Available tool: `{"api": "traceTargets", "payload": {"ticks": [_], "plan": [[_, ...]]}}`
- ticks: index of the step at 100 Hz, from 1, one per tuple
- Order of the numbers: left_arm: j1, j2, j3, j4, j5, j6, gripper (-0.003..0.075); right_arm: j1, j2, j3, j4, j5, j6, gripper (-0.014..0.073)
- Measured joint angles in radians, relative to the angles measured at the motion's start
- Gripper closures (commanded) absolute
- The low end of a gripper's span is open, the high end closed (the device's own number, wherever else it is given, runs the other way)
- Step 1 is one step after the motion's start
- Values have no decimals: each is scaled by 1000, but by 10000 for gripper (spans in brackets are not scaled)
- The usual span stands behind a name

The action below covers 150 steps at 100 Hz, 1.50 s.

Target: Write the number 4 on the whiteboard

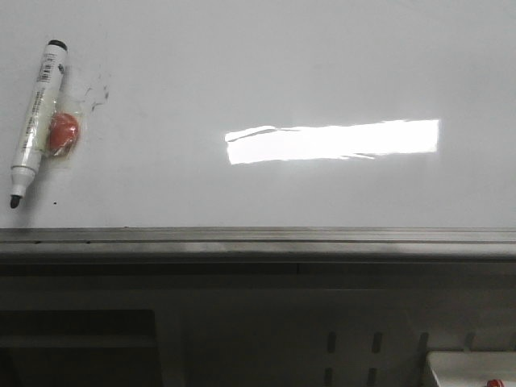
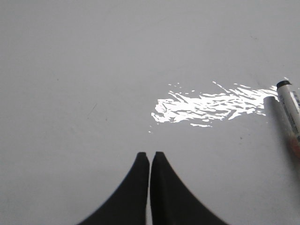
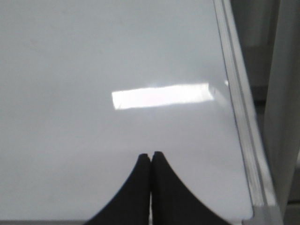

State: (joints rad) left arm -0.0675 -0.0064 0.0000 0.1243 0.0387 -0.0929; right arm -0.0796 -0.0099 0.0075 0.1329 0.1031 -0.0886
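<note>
The whiteboard (image 1: 282,64) fills the front view, glossy white with a bright rectangular glare and a grey metal strip along its near edge. No number 4 shows on it, only faint dark smudges (image 1: 98,93) at the left. A white marker with black ends (image 1: 36,121) lies on the board at far left, tip toward the near edge, with a red blob (image 1: 63,133) stuck to its side. The marker (image 2: 289,112) also shows in the left wrist view, off to one side of my left gripper (image 2: 150,153), which is shut and empty. My right gripper (image 3: 151,153) is shut and empty over bare board.
The board's grey metal edge (image 3: 239,117) runs close beside the right gripper, with a drop beyond it. Below the near edge strip (image 1: 258,242) sits dark framework, and a white box corner (image 1: 472,371) at bottom right.
</note>
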Motion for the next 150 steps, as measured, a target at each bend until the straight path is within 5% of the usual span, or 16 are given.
{"api": "traceTargets", "payload": {"ticks": [35, 42, 54, 61, 85, 121, 150], "plan": [[0, 216, -218, 82, 160, 0, 734, 0, 209, -205, 30, 257, 2, 658], [0, 245, -223, 85, 156, 0, 660, 0, 239, -216, 30, 262, 2, 658], [0, 291, -225, 86, 129, 0, 405, 0, 257, -218, 30, 254, 2, 658], [0, 319, -225, 75, 82, 0, 346, 0, 257, -218, 30, 240, 2, 658], [-77, 451, -230, 28, -23, 0, 344, 0, 257, -218, 30, 232, 2, 658], [-557, 637, -269, -67, -65, 0, 344, 0, 257, -218, 30, 227, 2, 658], [-576, 849, -271, -171, -183, 0, 344, 0, 257, -218, 30, 226, 4, 658]]}}
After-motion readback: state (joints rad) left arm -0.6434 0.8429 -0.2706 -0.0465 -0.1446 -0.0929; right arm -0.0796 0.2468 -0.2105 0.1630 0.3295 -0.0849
